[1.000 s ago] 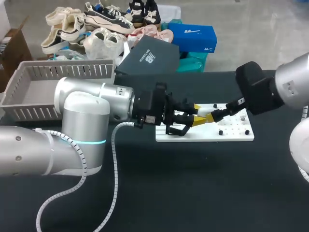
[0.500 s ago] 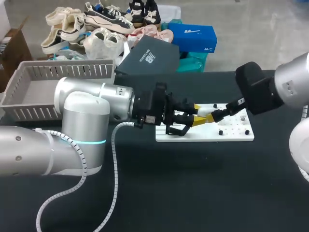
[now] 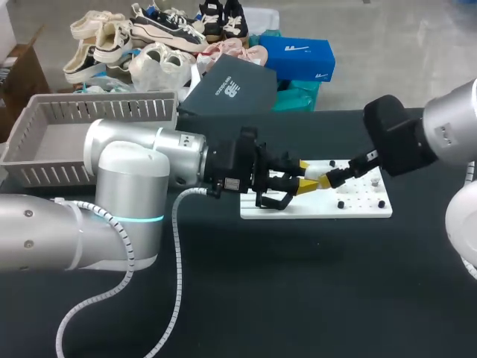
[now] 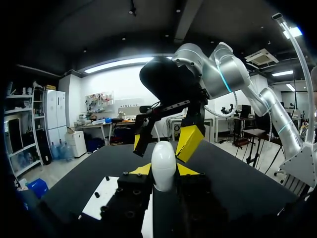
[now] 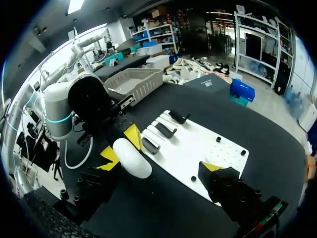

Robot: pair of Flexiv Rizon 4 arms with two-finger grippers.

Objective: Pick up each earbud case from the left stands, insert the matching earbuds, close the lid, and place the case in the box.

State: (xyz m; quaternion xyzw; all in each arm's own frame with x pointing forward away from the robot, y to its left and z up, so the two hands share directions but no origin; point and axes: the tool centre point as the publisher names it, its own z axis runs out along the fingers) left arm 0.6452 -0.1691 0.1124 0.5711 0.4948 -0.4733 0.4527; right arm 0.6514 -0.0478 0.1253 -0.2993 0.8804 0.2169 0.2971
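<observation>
Left arm (image 3: pixel 127 160) came in low across the black worktop (image 3: pixel 298 283) from the left and reached toward the middle. Left gripper (image 4: pixel 163 171): fingers (image 4: pixel 185 169) closed in on a white earbud case (image 4: pixel 163 166), one yellow tip pressed to each side. Case was held off the worktop, its rounded end pointing away from the left wrist and toward the other arm.

Right gripper (image 3: pixel 326 179) met it head-on from the right. Its fingers (image 4: pixel 190 140) were spread wide and straddled the far end of the case. One tip sat close against the case, the other stood apart with a visible gap. No two-sided grip there.

Under and just behind the two grippers lay a flat white board (image 3: pixel 365 207). It carried small black pegs (image 3: pixel 340 204) on its right part and several slanted black stands (image 5: pixel 163 130) on its left part. The case hung above the board's left part, near the stands.

Right arm (image 3: pixel 417 138) came down from the right edge.

A grey slatted basket (image 3: pixel 112 110) sat at the far left corner of the worktop, well apart from the case.
</observation>
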